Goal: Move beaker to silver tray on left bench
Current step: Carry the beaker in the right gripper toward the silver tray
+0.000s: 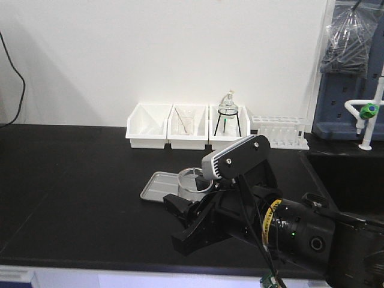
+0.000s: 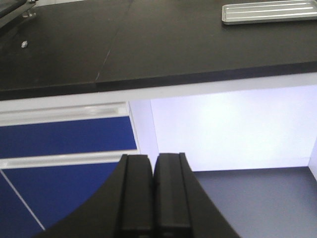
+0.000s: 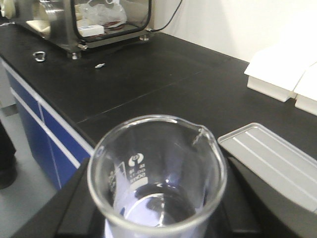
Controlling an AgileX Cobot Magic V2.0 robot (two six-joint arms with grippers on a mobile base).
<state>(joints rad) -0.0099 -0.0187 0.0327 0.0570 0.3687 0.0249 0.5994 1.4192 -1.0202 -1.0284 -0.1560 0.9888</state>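
My right gripper (image 3: pixel 158 218) is clamped around the beaker (image 3: pixel 157 171), holding it upright in the air, clear of the silver tray (image 3: pixel 277 161) and the black desk (image 3: pixel 163 84). My left gripper (image 2: pixel 153 198) hangs above desk level, jaws pressed together on nothing

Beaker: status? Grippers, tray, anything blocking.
Left gripper shut, empty, above bench level. Right gripper shut on beaker, in the air, not released. Tray bare where visible; no obstruction seen.
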